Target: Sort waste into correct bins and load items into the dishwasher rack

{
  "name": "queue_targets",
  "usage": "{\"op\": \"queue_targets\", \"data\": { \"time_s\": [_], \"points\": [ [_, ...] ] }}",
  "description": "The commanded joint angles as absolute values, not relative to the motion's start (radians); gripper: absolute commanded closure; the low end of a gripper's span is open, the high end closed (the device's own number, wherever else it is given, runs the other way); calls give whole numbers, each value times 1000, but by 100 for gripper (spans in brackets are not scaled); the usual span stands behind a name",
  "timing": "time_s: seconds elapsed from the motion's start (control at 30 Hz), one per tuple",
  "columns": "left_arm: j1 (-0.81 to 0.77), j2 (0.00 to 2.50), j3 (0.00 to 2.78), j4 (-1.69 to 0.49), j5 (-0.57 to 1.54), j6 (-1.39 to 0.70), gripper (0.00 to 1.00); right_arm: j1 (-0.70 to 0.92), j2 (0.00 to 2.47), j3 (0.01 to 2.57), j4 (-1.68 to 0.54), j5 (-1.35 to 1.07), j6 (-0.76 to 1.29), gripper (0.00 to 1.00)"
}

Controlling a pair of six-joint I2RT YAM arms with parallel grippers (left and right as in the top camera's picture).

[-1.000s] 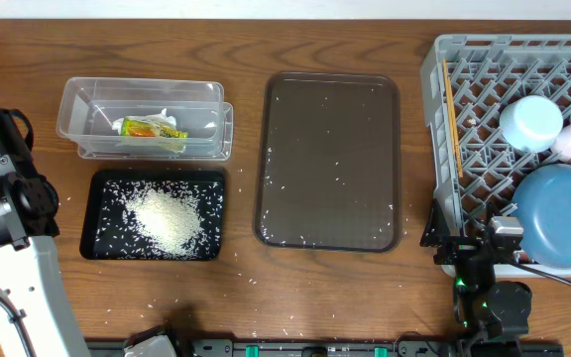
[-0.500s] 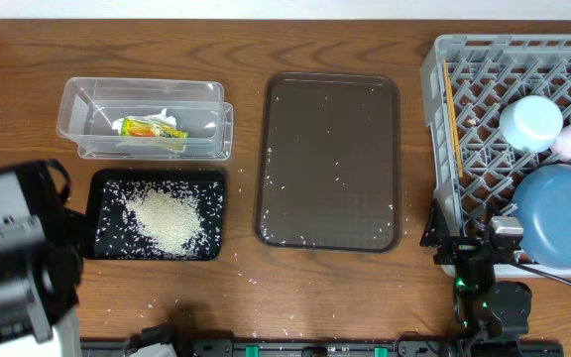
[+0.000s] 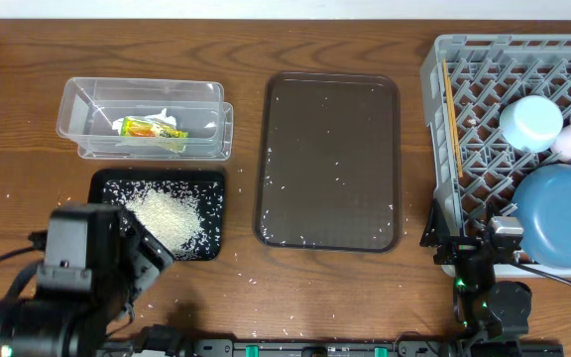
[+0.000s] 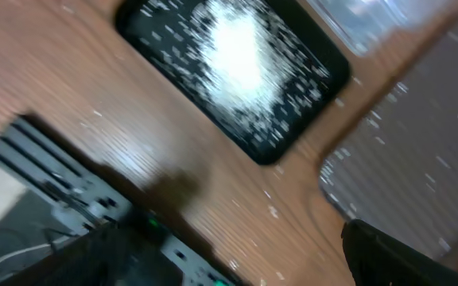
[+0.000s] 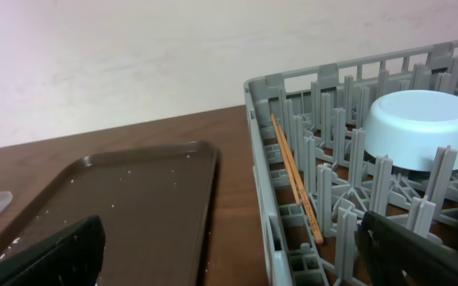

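leaning over the black tray (image 3: 214, 241), left hand (image 3: 139, 258) blurred; fingers apart.

Left arm (image 3: 72, 283) blocks near corner of black tray (image 3: 212, 238).

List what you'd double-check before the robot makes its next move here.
1. Wrapper and tissue inside clear tub: ok.
2. Rice heap inside black tray: ok.
3. Brown tray free of stray grains: not ok, grains lie scattered on it.
4. Chopsticks and blue plate inside rack: ok.
5. Right gripper open and empty: ok.
6. Left arm clear of black tray: not ok, it hangs over one corner.
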State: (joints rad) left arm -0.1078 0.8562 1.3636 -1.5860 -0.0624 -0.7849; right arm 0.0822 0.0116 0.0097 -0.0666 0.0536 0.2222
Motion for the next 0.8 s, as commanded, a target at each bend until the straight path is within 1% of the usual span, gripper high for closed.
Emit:
{"op": "queue_targets", "data": {
  "time_s": [0.0, 0.07, 0.13, 0.23, 0.3, 0.4, 0.47, 0.57, 0.77],
  "points": [
    [-113, 841, 1362, -1589, 12, -782, 10, 75, 6, 6, -68, 63, 208, 1],
    [-113, 841, 1361, -1589, -37, -782, 9, 75, 6, 6, -68, 63, 208, 1],
    [-114, 842, 1353, -1588, -37, -767, 9, 75, 6, 6, -68, 63, 208, 1],
    [-115, 841, 1324, -1571, -27, -700, 10, 75, 6, 6, -68, 63, 208, 1],
    [-115, 827, 1282, -1520, 10, -623, 10, 75, 6, 6, -68, 63, 208, 1],
    [-115, 770, 1184, -1361, 89, -479, 9, 75, 6, 6, -68, 63, 208, 1],
    [-115, 710, 1093, -1216, 148, -392, 9, 75, 6, 6, -68, 63, 208, 1],
    [-115, 619, 951, -1026, 165, -367, 9, 75, 6, 6, -68, 63, 208, 1],
    [-115, 462, 660, -724, 194, -366, 9, 75, 6, 6, -68, 63, 208, 1]
  ]
}}
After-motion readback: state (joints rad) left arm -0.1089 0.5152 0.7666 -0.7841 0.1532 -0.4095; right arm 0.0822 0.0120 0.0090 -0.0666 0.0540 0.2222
